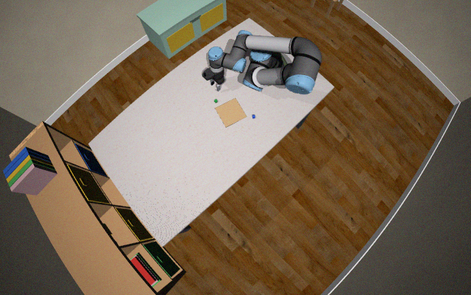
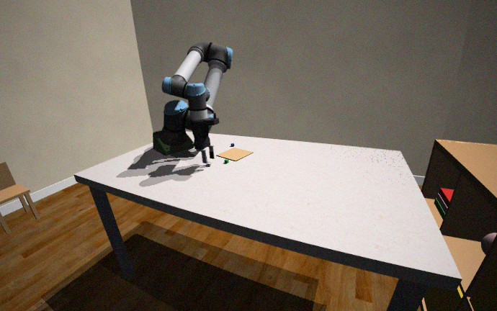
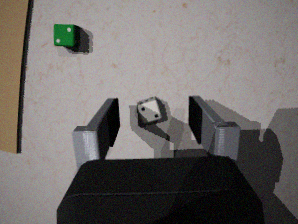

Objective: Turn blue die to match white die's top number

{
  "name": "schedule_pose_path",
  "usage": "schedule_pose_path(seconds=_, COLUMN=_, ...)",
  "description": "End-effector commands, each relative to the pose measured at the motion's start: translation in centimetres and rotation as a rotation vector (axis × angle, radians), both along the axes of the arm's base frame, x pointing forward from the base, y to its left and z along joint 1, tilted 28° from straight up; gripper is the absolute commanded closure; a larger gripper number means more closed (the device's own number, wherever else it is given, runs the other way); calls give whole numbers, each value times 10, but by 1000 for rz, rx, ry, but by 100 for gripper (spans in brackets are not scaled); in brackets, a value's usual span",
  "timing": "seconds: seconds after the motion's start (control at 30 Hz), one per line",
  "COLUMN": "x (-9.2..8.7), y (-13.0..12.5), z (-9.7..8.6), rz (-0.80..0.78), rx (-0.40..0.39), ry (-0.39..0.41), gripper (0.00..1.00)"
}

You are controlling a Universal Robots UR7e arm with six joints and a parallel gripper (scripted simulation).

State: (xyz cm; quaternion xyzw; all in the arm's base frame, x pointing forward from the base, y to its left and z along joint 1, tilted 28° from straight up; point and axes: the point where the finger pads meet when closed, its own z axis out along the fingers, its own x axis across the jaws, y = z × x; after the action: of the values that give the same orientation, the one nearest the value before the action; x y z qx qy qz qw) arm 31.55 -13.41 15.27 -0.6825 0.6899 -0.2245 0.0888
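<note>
My gripper (image 3: 153, 111) is open and hangs just above the table, with the white die (image 3: 150, 111) lying on the table between its fingers, touching neither. The gripper also shows in the overhead view (image 1: 216, 84) and the side view (image 2: 207, 155), where the white die (image 2: 208, 164) lies below it. The blue die (image 1: 253, 116) lies on the table just off the right edge of the tan mat (image 1: 230, 112), far from the gripper; it also shows in the side view (image 2: 231, 144). The green die (image 3: 65, 35) lies on the table near the mat's left edge (image 3: 12, 72).
The arm's base (image 2: 172, 140) stands at the table's far corner behind the gripper. A green cabinet (image 1: 182, 24) stands beyond the table and a wooden shelf unit (image 1: 87, 215) at its other end.
</note>
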Motion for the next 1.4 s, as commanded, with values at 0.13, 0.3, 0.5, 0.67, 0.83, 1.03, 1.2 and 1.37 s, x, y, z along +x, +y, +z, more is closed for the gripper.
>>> schedule_pose_path(seconds=0.13, x=0, y=1, z=-2, rz=1, rx=4, ry=2, gripper=0)
schedule_pose_path(seconds=0.3, x=0, y=1, z=-2, rz=1, rx=4, ry=2, gripper=0)
schedule_pose_path(seconds=0.5, x=0, y=1, z=-2, rz=1, rx=4, ry=2, gripper=0)
schedule_pose_path(seconds=0.67, x=0, y=1, z=-2, rz=1, rx=4, ry=2, gripper=0)
schedule_pose_path(seconds=0.83, x=0, y=1, z=-2, rz=1, rx=4, ry=2, gripper=0)
schedule_pose_path(seconds=1.03, x=1, y=2, z=-2, rz=1, rx=4, ry=2, gripper=0)
schedule_pose_path(seconds=1.2, x=3, y=4, z=-1, rz=1, rx=4, ry=2, gripper=0)
schedule_pose_path(seconds=1.37, x=6, y=7, z=0, rz=1, rx=4, ry=2, gripper=0)
